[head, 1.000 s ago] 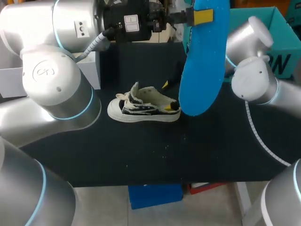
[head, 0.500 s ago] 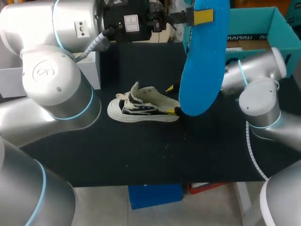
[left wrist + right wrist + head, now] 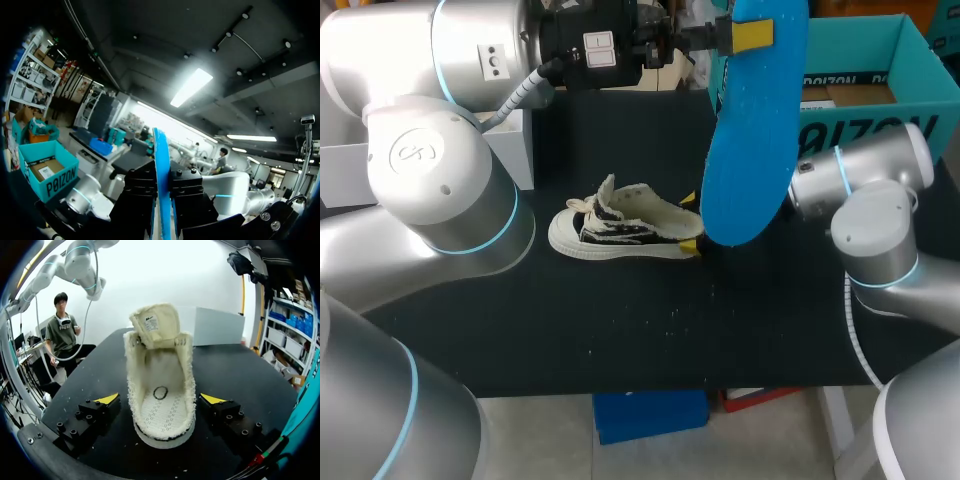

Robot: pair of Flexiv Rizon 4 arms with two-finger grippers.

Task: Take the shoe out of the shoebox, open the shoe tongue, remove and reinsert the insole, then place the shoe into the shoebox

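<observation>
A small cream and black shoe (image 3: pixel 620 228) lies on the black table (image 3: pixel 650 320), toe to the left, tongue pulled up. My right gripper (image 3: pixel 691 221) is open at its heel, one yellow tip on each side. From the right wrist, the shoe (image 3: pixel 160 385) shows its bare inner sole between the spread fingers of that gripper (image 3: pixel 160 399), which do not touch it. High over the table hangs the blue insole (image 3: pixel 750 130), with my left gripper (image 3: pixel 750 35) shut on its upper end. In the left wrist view the insole (image 3: pixel 161 165) stands edge-on between the gripper's (image 3: pixel 162 200) fingers.
The teal shoebox (image 3: pixel 895 60) stands open at the table's far right corner, also seen as the shoebox (image 3: pixel 47 172) from the left wrist. A white box (image 3: pixel 520 150) sits at the far left. My right arm's elbow (image 3: pixel 875 215) hangs over the table's right side.
My right arm has swung down and forward, bringing its open fingers from above the heel to either side of it. The left arm and insole have stayed still.
</observation>
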